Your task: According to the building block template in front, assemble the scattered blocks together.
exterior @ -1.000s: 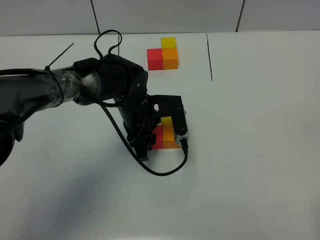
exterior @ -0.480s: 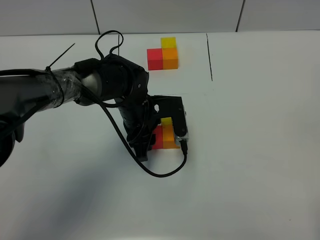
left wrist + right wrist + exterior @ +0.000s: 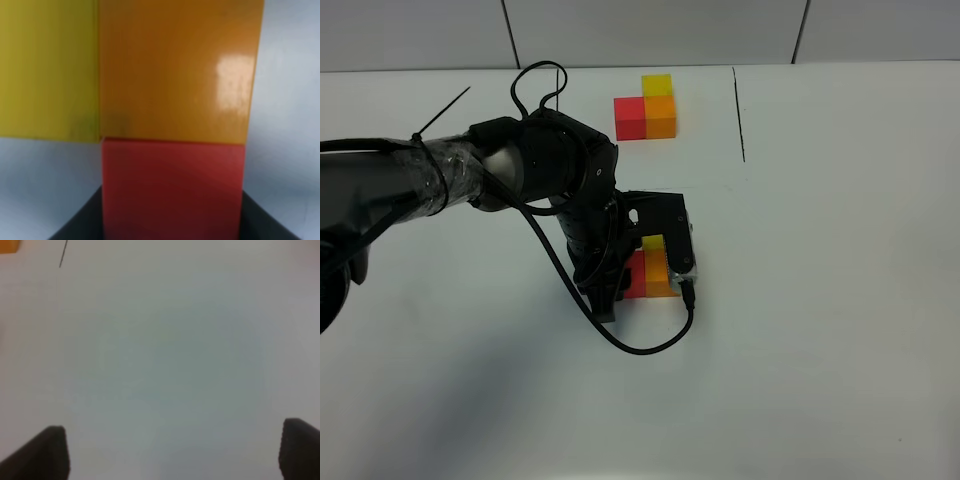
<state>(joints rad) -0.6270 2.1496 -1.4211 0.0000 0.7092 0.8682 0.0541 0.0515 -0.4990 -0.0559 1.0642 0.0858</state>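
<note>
The template (image 3: 646, 106), joined red, orange and yellow cubes, sits at the back beside a thin black line (image 3: 740, 112). The scattered blocks lie together at the table's middle in the same L: red block (image 3: 636, 281), orange block (image 3: 661, 272), yellow block (image 3: 654, 242). My left gripper (image 3: 628, 280) reaches over them from the left. In the left wrist view its dark fingers (image 3: 77, 222) flank the red block (image 3: 172, 185), which touches the orange block (image 3: 175, 70); the yellow block (image 3: 47, 65) adjoins the orange one. My right gripper (image 3: 175, 450) is open over bare table and out of the exterior view.
The white table (image 3: 840, 300) fills the view, with a tiled wall (image 3: 650, 30) behind it. The left arm's black cable (image 3: 640, 345) loops in front of the blocks. An orange patch (image 3: 7, 245) and a black line (image 3: 62, 252) show at the right wrist view's edge.
</note>
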